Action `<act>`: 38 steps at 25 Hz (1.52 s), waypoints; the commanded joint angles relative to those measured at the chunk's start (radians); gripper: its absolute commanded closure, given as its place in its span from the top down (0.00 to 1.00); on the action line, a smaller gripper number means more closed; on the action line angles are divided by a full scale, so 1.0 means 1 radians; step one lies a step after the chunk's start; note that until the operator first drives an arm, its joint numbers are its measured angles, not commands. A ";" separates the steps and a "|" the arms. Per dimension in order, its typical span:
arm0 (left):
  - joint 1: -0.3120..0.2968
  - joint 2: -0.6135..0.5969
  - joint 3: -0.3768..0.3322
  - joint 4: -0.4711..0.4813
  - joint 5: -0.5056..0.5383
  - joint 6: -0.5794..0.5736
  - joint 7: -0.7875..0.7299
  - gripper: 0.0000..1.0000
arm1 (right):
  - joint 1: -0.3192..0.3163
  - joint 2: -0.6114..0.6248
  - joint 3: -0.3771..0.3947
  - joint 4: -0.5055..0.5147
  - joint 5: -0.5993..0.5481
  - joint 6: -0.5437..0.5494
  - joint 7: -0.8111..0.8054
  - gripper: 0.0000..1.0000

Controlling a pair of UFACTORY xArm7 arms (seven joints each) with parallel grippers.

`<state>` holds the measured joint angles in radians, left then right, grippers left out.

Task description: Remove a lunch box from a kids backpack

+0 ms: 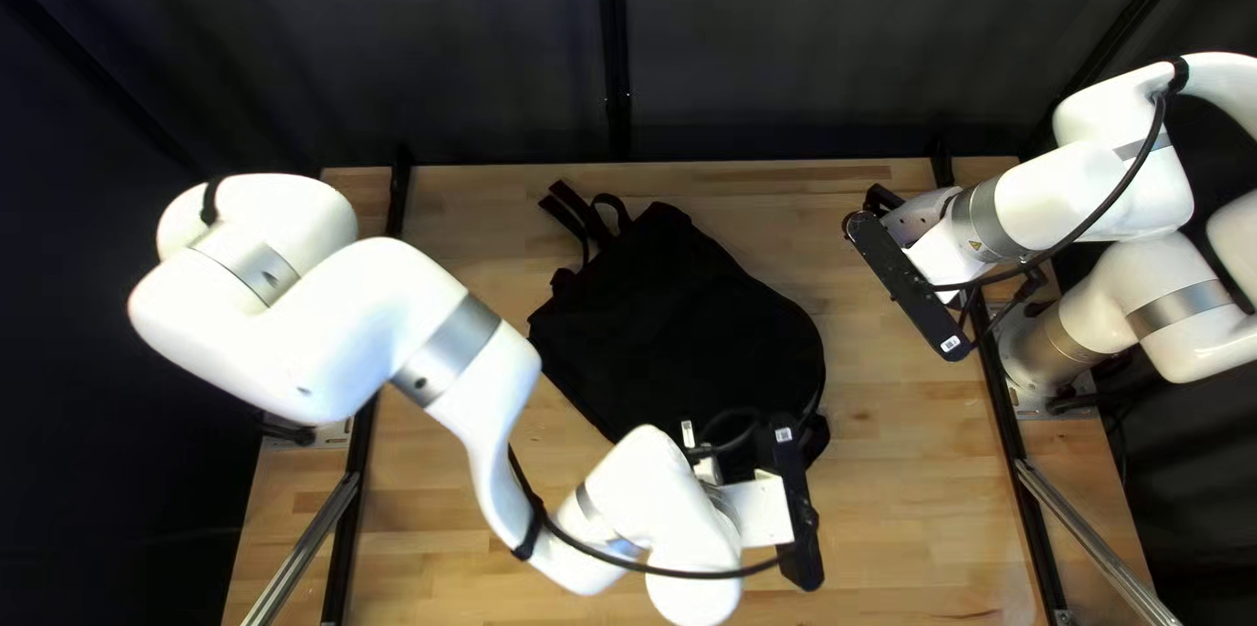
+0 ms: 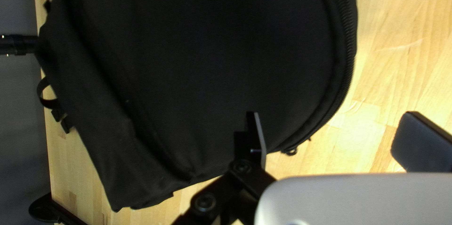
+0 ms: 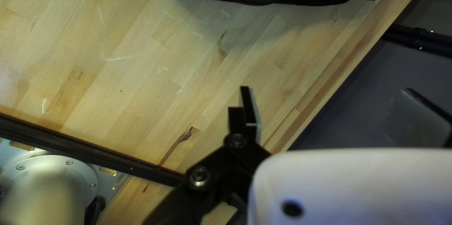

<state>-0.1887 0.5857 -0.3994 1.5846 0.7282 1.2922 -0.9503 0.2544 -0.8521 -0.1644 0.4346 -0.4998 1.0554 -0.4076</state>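
The black backpack (image 1: 668, 325) lies on the wooden table (image 1: 904, 482), a little left of the middle, its loop handle (image 1: 609, 206) and loose straps (image 1: 567, 210) toward the far left and its rounded end toward the near right. A dark curtain (image 1: 786, 37) hangs behind the far edge, and a black rail (image 1: 343, 521) runs along the left side of the table.

The left arm (image 1: 367, 312) reaches in across the near left, and its gripper (image 1: 770, 511) is low over the near right side of the bag. From its own wrist, I can see the fingers standing wide apart with nothing clamped: one in front of the bag's dark cloth, the other over bare wood. Whether the first one touches the cloth I can't tell. A zipper (image 2: 350, 58) follows the bag's curved edge, with a small pull (image 2: 292, 151) by the rim.

Over on the right, the right arm's gripper (image 1: 934, 257) hangs above the far right part of the table, well apart from the bag. Its fingers are spread too, holding nothing.

As for the lunch box, it's hidden from view, so I can't tell just where it is.
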 commanded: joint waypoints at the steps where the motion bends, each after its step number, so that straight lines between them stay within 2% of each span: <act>1: 0.018 0.021 0.010 0.012 0.007 -0.016 0.026 1.00 | 0.000 0.000 0.000 0.000 0.000 0.000 0.000 1.00; 10: 0.040 0.029 0.020 0.015 0.010 -0.029 0.044 1.00 | 0.000 0.000 0.000 0.000 0.000 0.000 0.000 1.00; 19: 0.054 -0.023 0.031 -0.022 0.006 0.007 0.028 1.00 | 0.000 0.000 0.000 0.000 0.000 0.000 0.000 1.00; 29: 0.037 0.003 0.049 0.044 0.001 0.083 0.005 1.00 | 0.000 0.000 0.000 0.000 0.000 0.000 0.000 1.00; 38: 0.049 -0.020 0.049 0.028 -0.005 0.079 0.005 1.00 | 0.000 0.000 0.000 0.000 0.000 0.000 0.000 1.00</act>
<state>-0.1459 0.5736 -0.3519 1.6176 0.7240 1.3719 -0.9489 0.2544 -0.8521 -0.1644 0.4346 -0.4998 1.0554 -0.4076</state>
